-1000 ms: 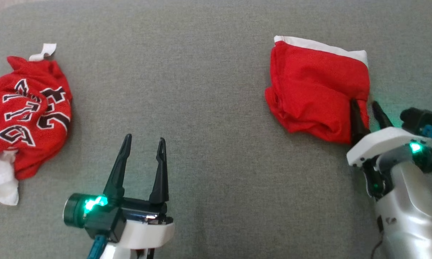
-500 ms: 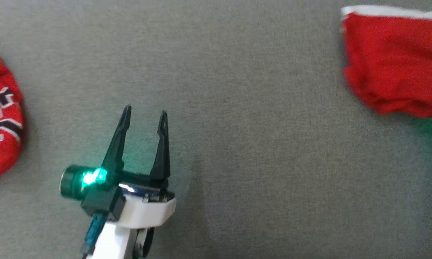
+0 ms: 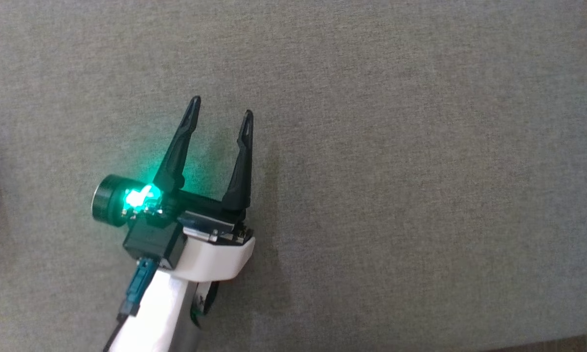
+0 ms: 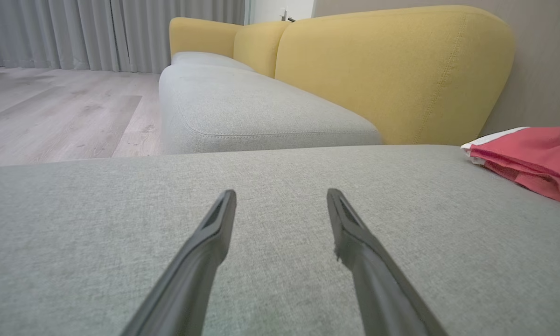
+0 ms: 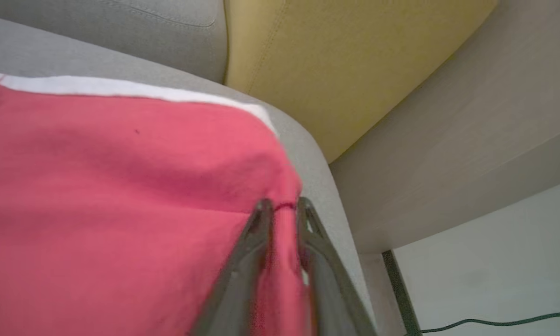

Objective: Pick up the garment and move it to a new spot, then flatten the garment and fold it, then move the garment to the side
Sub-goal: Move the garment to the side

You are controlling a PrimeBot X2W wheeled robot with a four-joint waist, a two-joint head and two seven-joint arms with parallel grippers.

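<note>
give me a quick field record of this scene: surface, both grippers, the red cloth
surface: grey sofa seat, with a yellow backrest behind it
left gripper: open, holding nothing, low over bare seat
right gripper: fingers nearly together, with a fold of the red cloth between them
red cloth: plain red with a white edge, folded, lying near the seat's end
floor: pale wood

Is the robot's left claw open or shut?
Open: the left claw has its two fingers spread apart, nothing between them.
</note>
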